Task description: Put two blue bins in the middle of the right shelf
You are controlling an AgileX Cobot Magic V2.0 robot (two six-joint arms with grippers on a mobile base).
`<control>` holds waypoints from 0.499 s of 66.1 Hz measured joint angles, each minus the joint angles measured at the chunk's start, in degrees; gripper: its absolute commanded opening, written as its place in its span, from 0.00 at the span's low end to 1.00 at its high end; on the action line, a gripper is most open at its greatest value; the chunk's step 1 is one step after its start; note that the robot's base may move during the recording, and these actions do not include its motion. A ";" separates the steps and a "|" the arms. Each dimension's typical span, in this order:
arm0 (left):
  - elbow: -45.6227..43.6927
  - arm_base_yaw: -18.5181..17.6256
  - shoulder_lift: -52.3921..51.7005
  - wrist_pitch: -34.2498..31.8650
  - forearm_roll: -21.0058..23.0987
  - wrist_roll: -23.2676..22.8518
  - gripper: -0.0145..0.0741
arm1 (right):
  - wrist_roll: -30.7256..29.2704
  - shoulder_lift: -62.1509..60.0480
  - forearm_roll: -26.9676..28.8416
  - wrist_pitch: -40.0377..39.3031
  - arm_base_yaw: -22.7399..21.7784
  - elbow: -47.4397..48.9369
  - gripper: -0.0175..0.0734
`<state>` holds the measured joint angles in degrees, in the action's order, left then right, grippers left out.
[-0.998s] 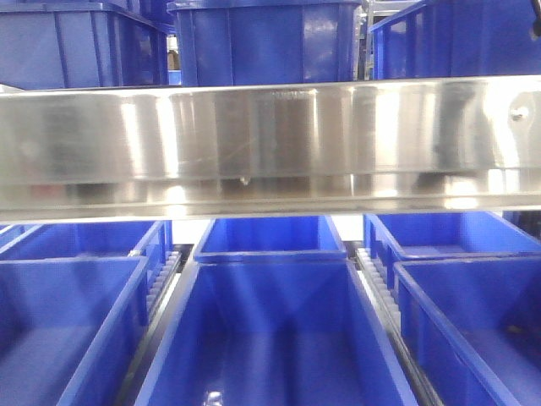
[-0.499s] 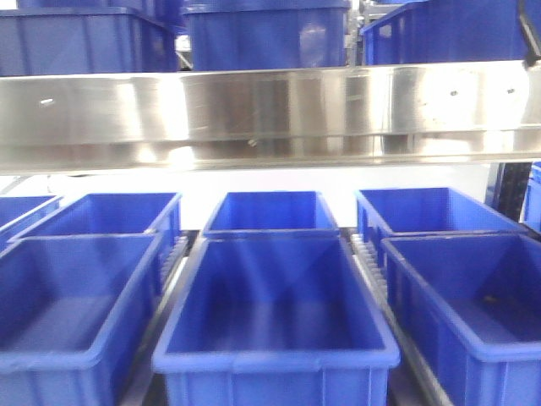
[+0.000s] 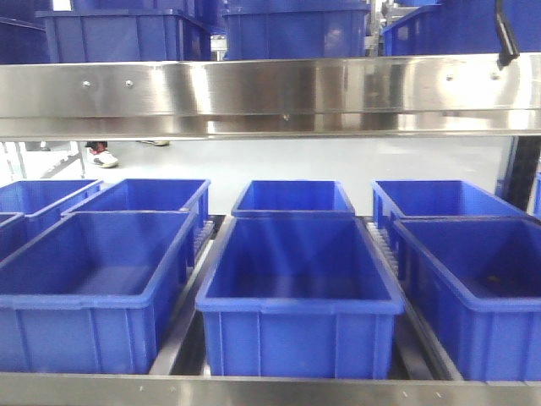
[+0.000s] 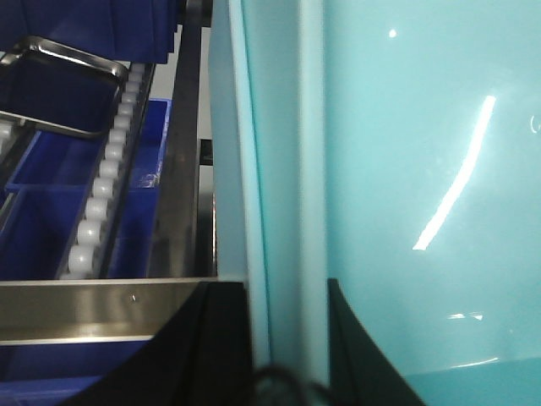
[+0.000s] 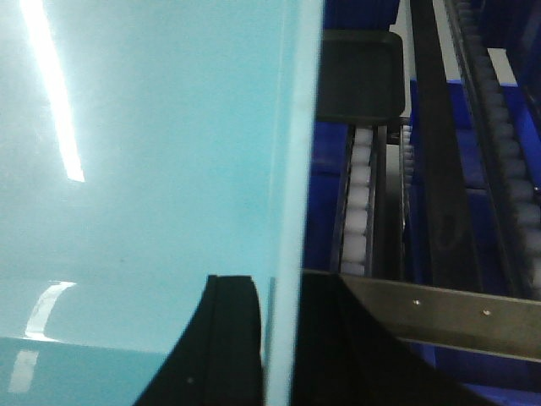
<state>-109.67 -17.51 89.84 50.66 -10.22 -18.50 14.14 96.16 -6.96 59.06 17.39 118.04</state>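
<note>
Holding pale bin (image 4: pixel 406 169) by its walls, pinched in left hand (image 4: pixel 270 286) and right hand (image 5: pixel 277 277) alike; not yet set on shelf (image 3: pixel 270 93).

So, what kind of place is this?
Most likely a warehouse or factory storage area. A metal rack with a brushed-steel front rail holds rows of dark blue plastic crates, and white roller tracks run between the lanes. The left gripper and right gripper each clamp a pale blue bin wall.
</note>
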 measured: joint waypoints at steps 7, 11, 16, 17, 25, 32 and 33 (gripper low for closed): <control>0.00 0.00 0.00 0.00 0.00 0.00 0.04 | 0.00 0.00 0.00 0.00 0.00 0.00 0.01; 0.00 0.00 0.00 0.00 0.00 0.00 0.04 | 0.00 0.00 0.00 0.00 0.00 0.00 0.01; 0.00 0.11 0.00 0.00 0.00 0.00 0.04 | 0.00 0.00 0.00 0.00 0.00 0.00 0.01; 0.00 0.11 0.00 0.00 0.00 0.00 0.04 | 0.00 0.00 0.00 0.00 0.00 0.00 0.01; 0.00 0.11 0.00 0.00 0.00 0.11 0.04 | 0.00 0.00 0.00 0.00 0.00 0.00 0.01; 0.00 0.11 0.00 0.00 0.00 0.11 0.04 | 0.00 0.00 0.00 0.00 0.00 0.09 0.01; 0.00 0.11 0.00 0.00 0.00 0.11 0.04 | 0.00 0.11 0.00 0.00 0.00 0.09 0.01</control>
<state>-109.67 -17.40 89.84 50.66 -10.22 -18.39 14.14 96.27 -6.96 59.06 17.39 118.13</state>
